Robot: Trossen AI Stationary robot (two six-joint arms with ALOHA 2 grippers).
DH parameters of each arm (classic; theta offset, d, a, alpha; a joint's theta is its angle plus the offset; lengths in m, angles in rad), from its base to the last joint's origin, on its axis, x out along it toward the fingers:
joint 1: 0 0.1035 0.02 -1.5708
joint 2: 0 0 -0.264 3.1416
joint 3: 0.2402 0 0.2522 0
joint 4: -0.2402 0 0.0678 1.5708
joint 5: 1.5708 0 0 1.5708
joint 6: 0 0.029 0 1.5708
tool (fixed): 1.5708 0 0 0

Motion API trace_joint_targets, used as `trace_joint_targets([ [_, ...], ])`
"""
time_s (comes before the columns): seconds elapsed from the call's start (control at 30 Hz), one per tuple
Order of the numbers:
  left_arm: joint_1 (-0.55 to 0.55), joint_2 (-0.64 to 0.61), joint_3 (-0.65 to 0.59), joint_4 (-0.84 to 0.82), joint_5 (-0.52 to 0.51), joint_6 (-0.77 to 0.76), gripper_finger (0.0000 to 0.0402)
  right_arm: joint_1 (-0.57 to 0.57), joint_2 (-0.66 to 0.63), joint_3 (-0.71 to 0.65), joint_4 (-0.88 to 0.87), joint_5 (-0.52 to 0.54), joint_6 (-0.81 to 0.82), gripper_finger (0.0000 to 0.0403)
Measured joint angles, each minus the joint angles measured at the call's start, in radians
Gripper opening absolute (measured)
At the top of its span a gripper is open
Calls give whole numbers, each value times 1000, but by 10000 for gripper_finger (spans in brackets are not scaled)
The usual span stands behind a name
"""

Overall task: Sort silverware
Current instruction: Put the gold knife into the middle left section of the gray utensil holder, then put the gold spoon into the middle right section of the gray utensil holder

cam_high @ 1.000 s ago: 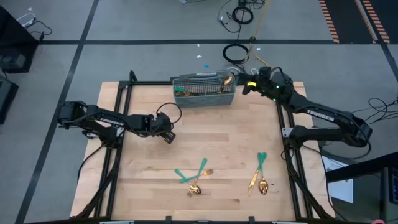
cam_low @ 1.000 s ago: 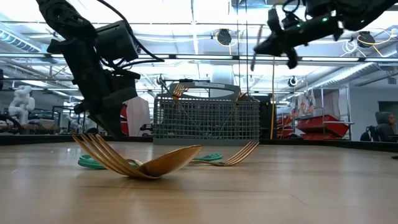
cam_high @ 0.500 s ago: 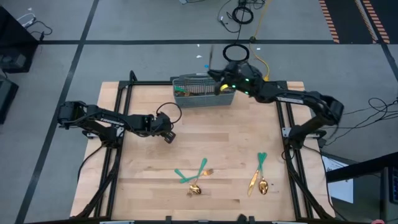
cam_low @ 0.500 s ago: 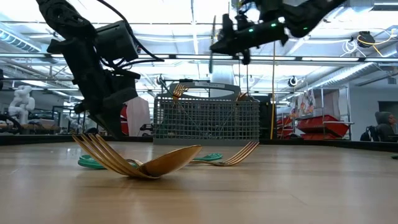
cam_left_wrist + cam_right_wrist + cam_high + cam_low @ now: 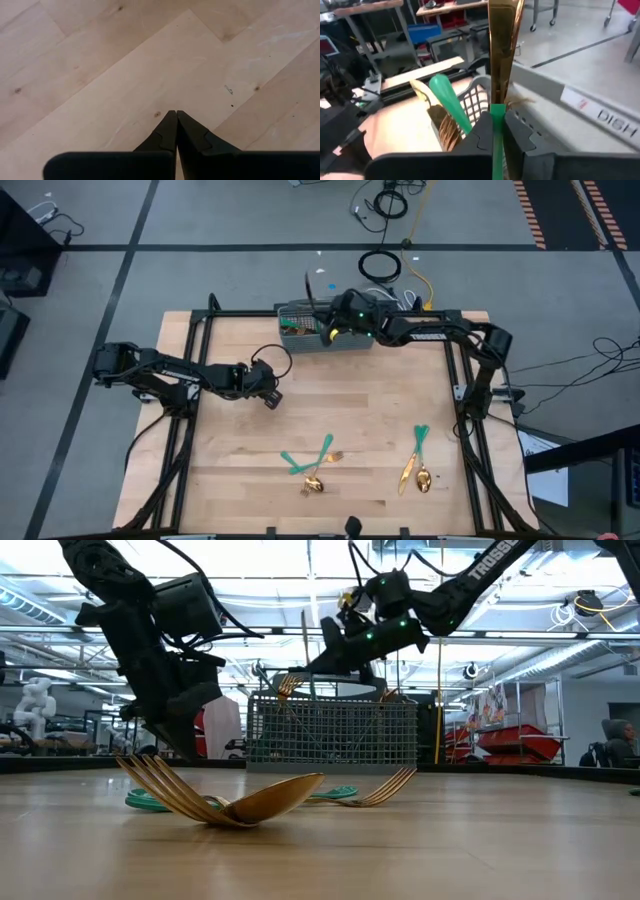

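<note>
My right gripper (image 5: 322, 323) hangs over the left part of the grey wire basket (image 5: 348, 338) at the table's far edge. It is shut on a gold utensil (image 5: 504, 45) with a teal-green handle. The basket holds several pieces of silverware (image 5: 445, 107) standing on end. Three crossed pieces (image 5: 315, 465) lie on the table near the front middle. A pair (image 5: 415, 465) lies front right. My left gripper (image 5: 272, 402) is shut over bare wood at the table's left, holding nothing. My right gripper pinches the utensil between its two fingers on the teal handle (image 5: 496, 111), just below where the gold part begins. The fingers reach nearly level from the table's right and lie across it. The utensil stands upright, gold end up (image 5: 305, 630), clear above the basket.
The table's black frame rails (image 5: 190, 380) run along the left and right sides. In the low view a gold fork and spoon (image 5: 225, 802) lie in the foreground, in front of the basket (image 5: 330, 735). Bare wood lies between the basket and the front pieces.
My right gripper has swept toward the table's left edge along the far edge, from beside the basket's right end to over its left part. It sank a little and rolled. The held utensil went with it, from tilted to upright.
</note>
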Motion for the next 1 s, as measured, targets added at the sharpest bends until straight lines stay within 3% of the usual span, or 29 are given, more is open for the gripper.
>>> trace_joint_targets([
  [0.13, 0, 0, 0, 0, 0, 1, 8, 2, 1, 0, -53, 2, -19, 38],
  [0.37, 0, 0, 0, 0, 0, 1, 8, 3, -26, 0, -105, -2, -32, 142],
  [0.57, 0, 0, 0, 0, 1, -1, 8, 17, -185, 0, -226, -19, -26, 195],
  [0.67, 0, 0, 0, 0, 22, -1, 8, 42, -353, 1, -445, -83, 0, 205],
  [0.83, 0, 0, 0, 0, 32, 0, 8, 197, -587, 2, -1114, -88, 68, 207],
  [0.9, 0, 0, 0, 0, 30, 0, 8, 295, -639, 0, -1356, -65, 216, 206],
  [1.0, 0, 0, 0, 0, 28, 0, 9, 456, -694, 0, -1653, 9, 585, 206],
])
